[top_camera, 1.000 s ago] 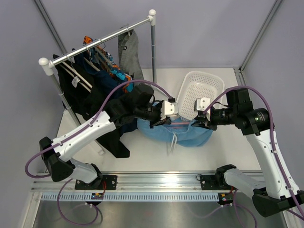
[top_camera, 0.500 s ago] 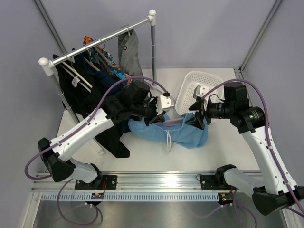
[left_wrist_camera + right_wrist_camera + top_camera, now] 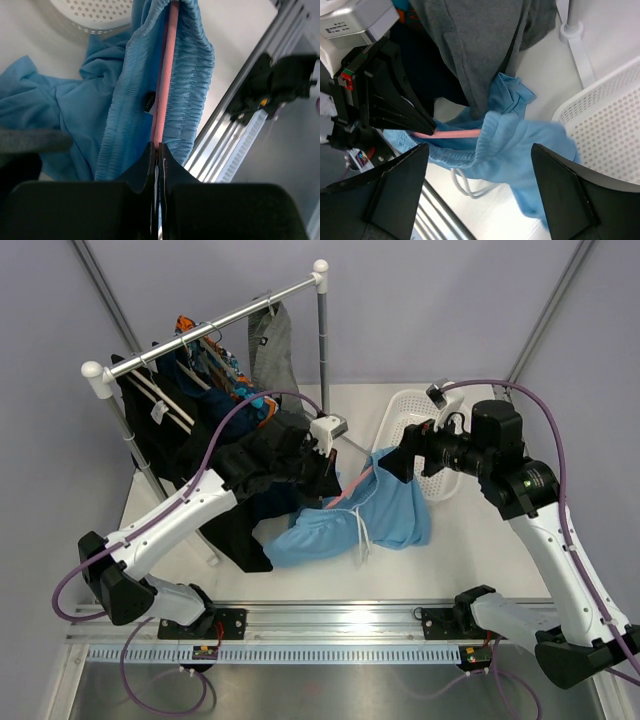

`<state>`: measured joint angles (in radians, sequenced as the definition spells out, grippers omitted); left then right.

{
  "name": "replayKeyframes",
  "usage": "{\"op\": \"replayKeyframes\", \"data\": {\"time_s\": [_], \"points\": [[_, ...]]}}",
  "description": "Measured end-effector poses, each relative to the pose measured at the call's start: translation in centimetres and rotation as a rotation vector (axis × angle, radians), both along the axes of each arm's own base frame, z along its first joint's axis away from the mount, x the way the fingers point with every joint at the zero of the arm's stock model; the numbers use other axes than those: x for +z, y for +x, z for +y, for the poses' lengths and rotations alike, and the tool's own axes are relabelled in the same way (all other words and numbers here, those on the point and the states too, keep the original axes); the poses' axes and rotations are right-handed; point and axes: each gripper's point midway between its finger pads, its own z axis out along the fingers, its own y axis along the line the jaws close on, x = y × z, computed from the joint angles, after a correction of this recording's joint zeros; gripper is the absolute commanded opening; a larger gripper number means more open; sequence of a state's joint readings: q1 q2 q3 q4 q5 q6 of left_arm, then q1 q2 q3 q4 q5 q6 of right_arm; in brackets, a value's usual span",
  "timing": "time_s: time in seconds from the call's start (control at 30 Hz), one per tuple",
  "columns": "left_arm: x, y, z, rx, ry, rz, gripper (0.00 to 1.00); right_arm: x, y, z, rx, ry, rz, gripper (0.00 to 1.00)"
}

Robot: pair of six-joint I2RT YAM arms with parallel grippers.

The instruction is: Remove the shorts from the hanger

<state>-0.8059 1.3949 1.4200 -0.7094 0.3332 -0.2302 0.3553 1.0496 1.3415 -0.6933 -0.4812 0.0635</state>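
The light blue shorts with a white drawstring hang by their waistband on a pink hanger bar and sag onto the table. My left gripper is shut on that bar, its jaws pressed together around the bar's end. In the right wrist view the pink hanger disappears into the blue cloth. My right gripper stands open just above the shorts' far side and holds nothing. The grey shorts hang on the rack, close behind.
A white perforated basket stands at the back right, right of the blue shorts. The clothes rack carries black garments and orange-and-blue patterned clothes; its post stands near the basket. A metal rail runs along the near edge.
My right gripper has opened, let go of the blue shorts and drawn up and toward the back. My left gripper has carried the hanger leftward; the shorts slid along it and sagged.
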Motion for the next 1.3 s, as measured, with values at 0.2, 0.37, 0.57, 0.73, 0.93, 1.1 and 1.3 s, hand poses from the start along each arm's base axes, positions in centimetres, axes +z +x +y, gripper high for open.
{"op": "replayKeyframes", "data": {"time_s": [0.2, 0.37, 0.57, 0.73, 0.93, 1.1, 1.3], "points": [[-0.1, 0.5, 0.4, 0.247, -0.072, 0.136, 0.00, -2.1, 0.0, 0.7, -0.125, 0.031, 0.131, 0.77], [0.6, 0.6, 0.4, 0.331, -0.136, 0.185, 0.00, -4.9, 0.1, 1.7, -0.138, 0.004, 0.218, 0.63], [0.9, 0.6, 0.2, 0.355, -0.169, 0.211, 0.00, -6.6, 2.3, 3.6, -0.142, -0.027, 0.225, 0.59], [0.9, 0.3, 0.3, 0.359, -0.175, 0.216, 0.00, -8.2, 4.0, 4.2, -0.161, -0.062, 0.227, 0.36], [0.9, 0.2, 0.6, 0.351, -0.172, 0.202, 0.00, -8.4, 6.0, 4.4, -0.188, -0.115, 0.182, 0.01], [1.7, -0.5, 1.8, 0.292, -0.164, 0.114, 0.00, -5.7, 8.4, 3.0, -0.256, -0.113, 0.097, 0.00], [2.6, -1.3, 3.0, 0.203, -0.146, -0.008, 0.00, -3.0, 11.8, 1.2, -0.323, -0.081, 0.021, 0.00]]}}
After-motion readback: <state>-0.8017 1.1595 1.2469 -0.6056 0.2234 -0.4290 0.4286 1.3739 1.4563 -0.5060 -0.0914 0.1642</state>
